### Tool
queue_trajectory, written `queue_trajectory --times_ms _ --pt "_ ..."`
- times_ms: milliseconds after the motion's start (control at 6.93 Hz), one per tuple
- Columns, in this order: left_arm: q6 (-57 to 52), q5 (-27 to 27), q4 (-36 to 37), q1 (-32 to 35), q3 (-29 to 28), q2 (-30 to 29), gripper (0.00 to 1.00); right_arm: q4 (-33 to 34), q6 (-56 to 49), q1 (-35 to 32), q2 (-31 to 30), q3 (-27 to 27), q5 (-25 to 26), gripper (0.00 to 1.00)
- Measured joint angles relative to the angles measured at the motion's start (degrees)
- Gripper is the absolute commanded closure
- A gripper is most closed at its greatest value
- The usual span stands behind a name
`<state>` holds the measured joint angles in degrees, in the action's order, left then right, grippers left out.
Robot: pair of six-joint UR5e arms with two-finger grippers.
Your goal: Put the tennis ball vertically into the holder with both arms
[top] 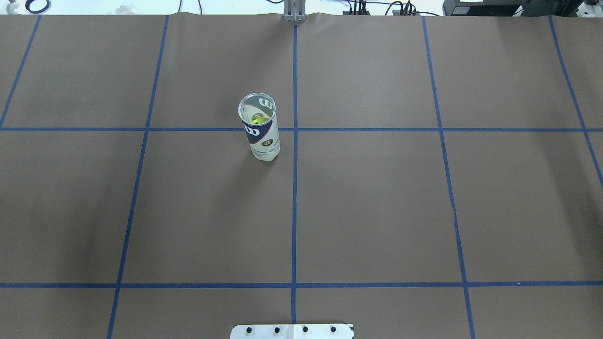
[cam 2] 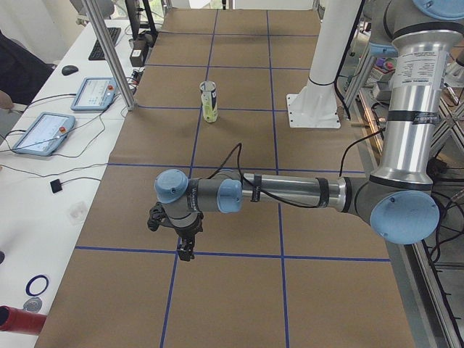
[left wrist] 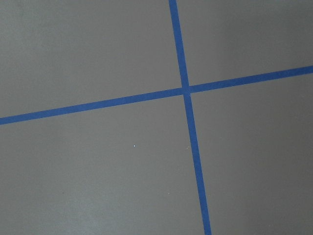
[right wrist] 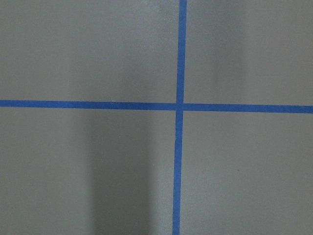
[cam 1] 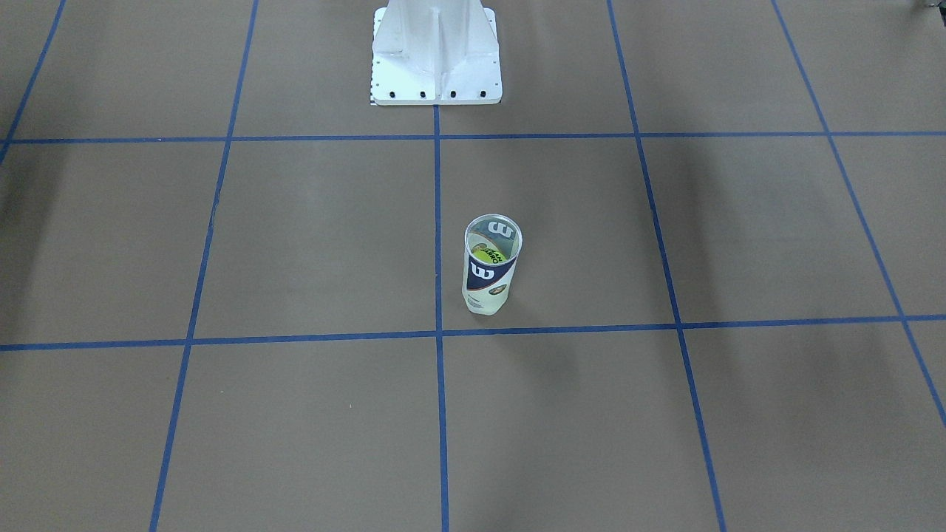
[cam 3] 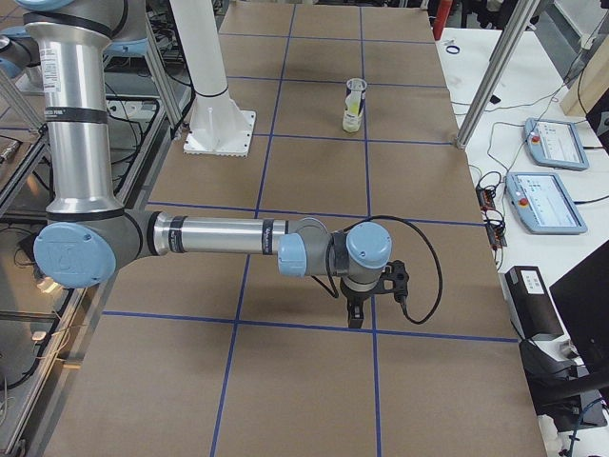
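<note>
Standing upright on the tabletop (top: 377, 212): holder (top: 259, 127), 11 o'clock of centre overhead, tennis ball (top: 257, 121) inside. White pedestal (top: 292, 331) at 6 o'clock. Left hand (cam 2: 185, 251) and right hand (cam 3: 355, 317) well apart from holder; both empty; whether open or closed cannot be told.

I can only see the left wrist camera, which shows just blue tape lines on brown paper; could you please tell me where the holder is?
Observer: The holder stands upright, just left of the centre tape line in the overhead view.
Operator: Is anything inside it?
Observer: Yes, a yellow-green ball shows through its open top.
Operator: Where is the left claw?
Observer: The left claw hangs above the paper, apart from the holder, nearer the table's left end.
</note>
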<state>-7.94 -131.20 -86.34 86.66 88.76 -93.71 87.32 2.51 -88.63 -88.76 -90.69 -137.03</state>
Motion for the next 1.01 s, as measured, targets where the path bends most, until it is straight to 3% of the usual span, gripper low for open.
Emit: queue_trajectory --times_ms 433,1010 --pt "0.3 0.1 0.0 0.0 0.3 0.0 0.0 1.6 0.5 -0.1 -0.7 -4.3 2.8 0.01" --pt "0.3 0.1 0.1 0.0 0.4 -0.1 0.0 1.5 0.6 -0.1 -1.5 -4.9 2.1 0.01"
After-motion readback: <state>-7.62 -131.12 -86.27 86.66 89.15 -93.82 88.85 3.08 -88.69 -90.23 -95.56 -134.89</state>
